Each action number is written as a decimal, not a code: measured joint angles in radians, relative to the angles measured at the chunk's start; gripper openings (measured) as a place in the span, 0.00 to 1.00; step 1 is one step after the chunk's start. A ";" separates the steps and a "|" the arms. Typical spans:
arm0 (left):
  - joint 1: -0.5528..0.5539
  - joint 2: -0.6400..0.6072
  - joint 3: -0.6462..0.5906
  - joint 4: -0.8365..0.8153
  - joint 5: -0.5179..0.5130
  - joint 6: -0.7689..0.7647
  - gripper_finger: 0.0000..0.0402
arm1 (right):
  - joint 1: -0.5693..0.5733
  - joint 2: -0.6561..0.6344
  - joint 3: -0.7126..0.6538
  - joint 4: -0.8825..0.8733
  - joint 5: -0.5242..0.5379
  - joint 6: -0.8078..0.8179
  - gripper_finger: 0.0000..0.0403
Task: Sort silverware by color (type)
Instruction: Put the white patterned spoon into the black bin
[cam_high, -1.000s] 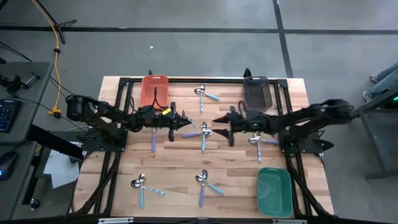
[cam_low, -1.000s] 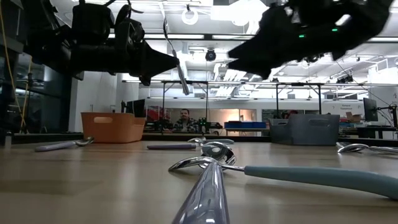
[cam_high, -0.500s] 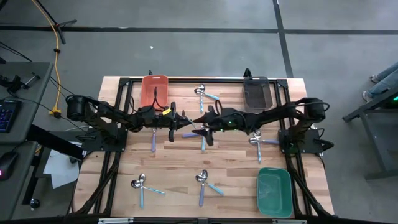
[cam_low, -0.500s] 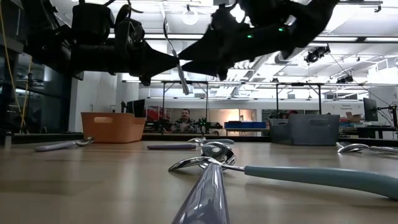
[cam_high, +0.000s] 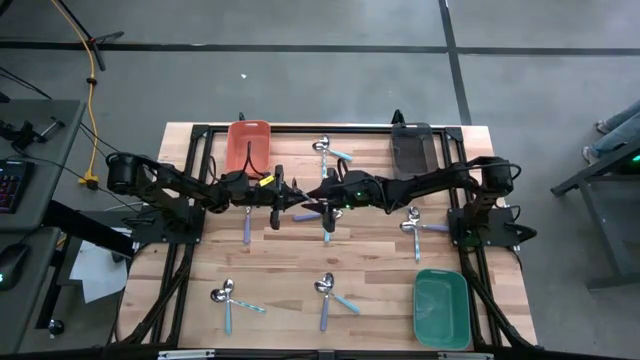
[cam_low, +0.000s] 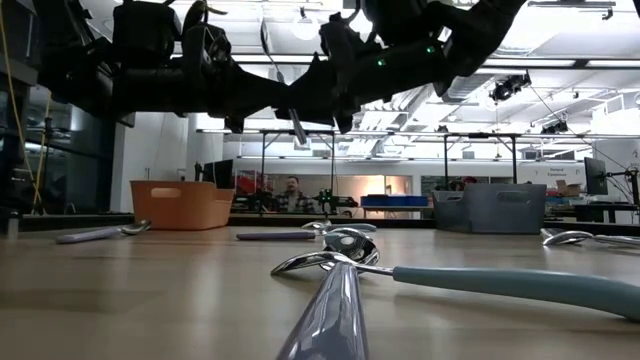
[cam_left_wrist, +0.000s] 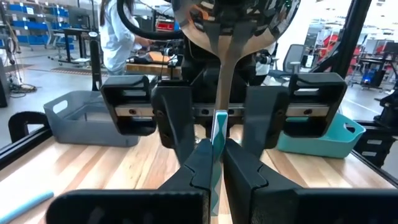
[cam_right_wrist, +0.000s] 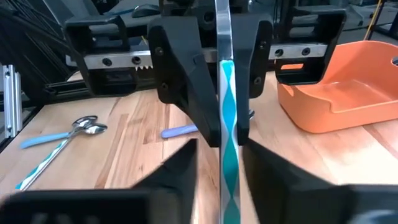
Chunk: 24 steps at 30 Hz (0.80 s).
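My left gripper (cam_high: 303, 199) hovers over the table's middle, shut on a spoon (cam_low: 290, 110) with a teal handle and a silver bowl (cam_left_wrist: 230, 18). My right gripper (cam_high: 320, 196) faces it from the right. It is open, with one finger (cam_left_wrist: 177, 124) on each side of the spoon; in the right wrist view the handle (cam_right_wrist: 227, 106) runs up between them with a gap either side. Other silverware lies flat on the table: spoons at the far middle (cam_high: 330, 152), the middle (cam_high: 326, 228), the right (cam_high: 415, 228) and the near side (cam_high: 328, 292). My left gripper pinches the spoon's teal handle (cam_left_wrist: 216, 134) between its two fingers. The fingers come in level from the table's left and lie across the handle. The spoon stands nearly upright, bowl at the top, a little tilted, clear of the table.
An orange bin (cam_high: 248, 143) stands at the far left and a grey bin (cam_high: 412, 147) at the far right. A green bin (cam_high: 441, 307) sits at the near right. More spoons lie at the left (cam_high: 247, 225) and the near left (cam_high: 228, 297). People show beyond the table.
My right gripper has travelled toward the table's left, up to my left gripper, and its fingers now stand on either side of the held spoon. The spoon has kept its place in my left gripper.
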 joint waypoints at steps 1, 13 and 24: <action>0.000 0.000 0.000 0.000 0.000 0.000 0.02 | 0.000 0.000 0.000 -0.005 0.000 0.000 0.19; 0.001 0.000 0.000 -0.001 0.000 -0.024 0.13 | 0.002 -0.006 0.033 -0.077 0.000 -0.024 0.03; 0.001 0.000 0.000 -0.015 -0.010 -0.006 0.25 | 0.002 -0.172 0.062 -0.346 0.113 -0.034 0.02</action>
